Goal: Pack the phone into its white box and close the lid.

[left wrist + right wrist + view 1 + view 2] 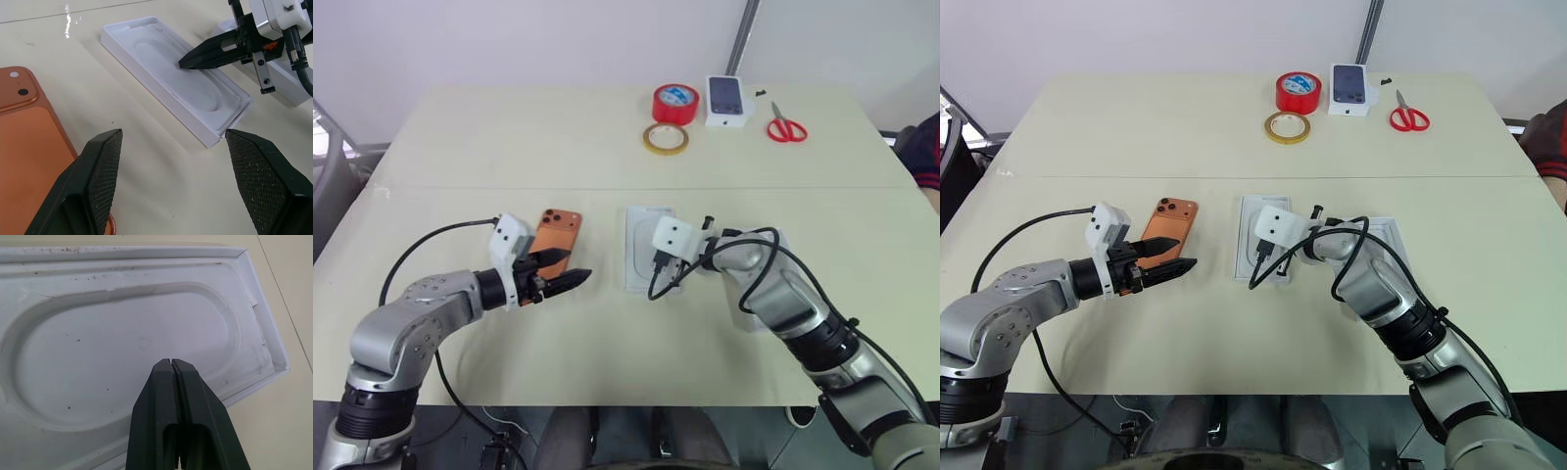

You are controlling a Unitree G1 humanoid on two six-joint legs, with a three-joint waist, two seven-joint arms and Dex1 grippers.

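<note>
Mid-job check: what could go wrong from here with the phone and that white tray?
1. The right gripper, shut, points into the white tray with the oval recess; pushing down could slide or tip it.
2. The left gripper is open over the phone's edge; closing now would meet only air above the phone.

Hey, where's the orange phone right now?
The phone lies flat on the table's left half, just beyond the open left gripper, left of the white moulded insert.
</note>
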